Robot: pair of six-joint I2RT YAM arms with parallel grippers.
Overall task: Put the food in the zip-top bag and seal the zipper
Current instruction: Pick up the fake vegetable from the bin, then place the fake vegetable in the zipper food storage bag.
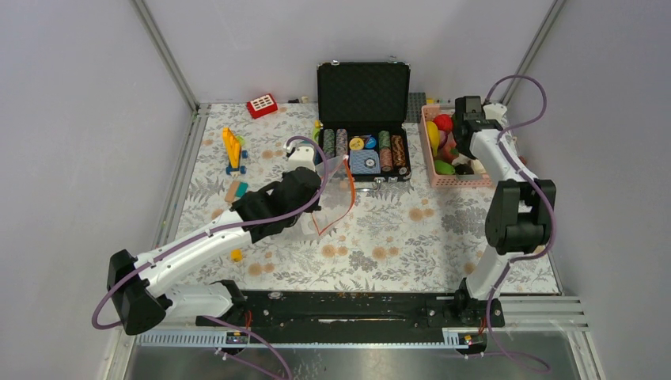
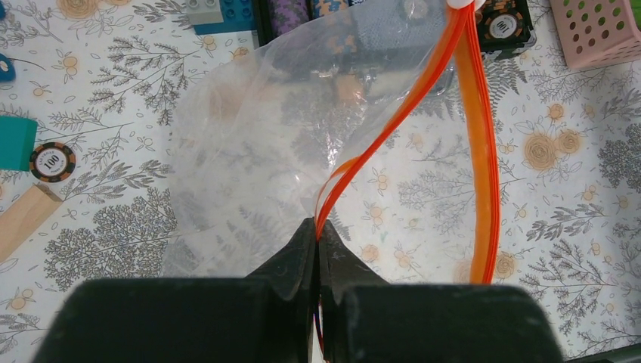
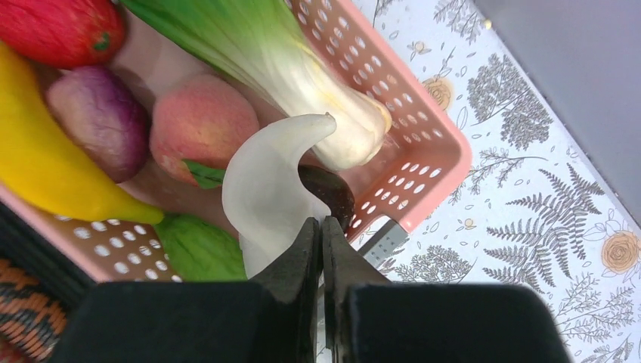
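My left gripper is shut on the orange-red zipper of the clear zip-top bag. It holds the bag up with its mouth gaping, mid-table. The food lies in a pink mesh basket at the back right: yellow banana, red fruit, purple ball, peach, green-white cabbage, green piece. My right gripper is shut over the basket. Its tips meet at the lower edge of a white curved piece. Whether that edge is pinched does not show.
An open black case with stacked poker chips stands behind the bag. Building blocks, yellow and red, lie at the back left. A loose chip, a wooden block and a teal block lie left of the bag.
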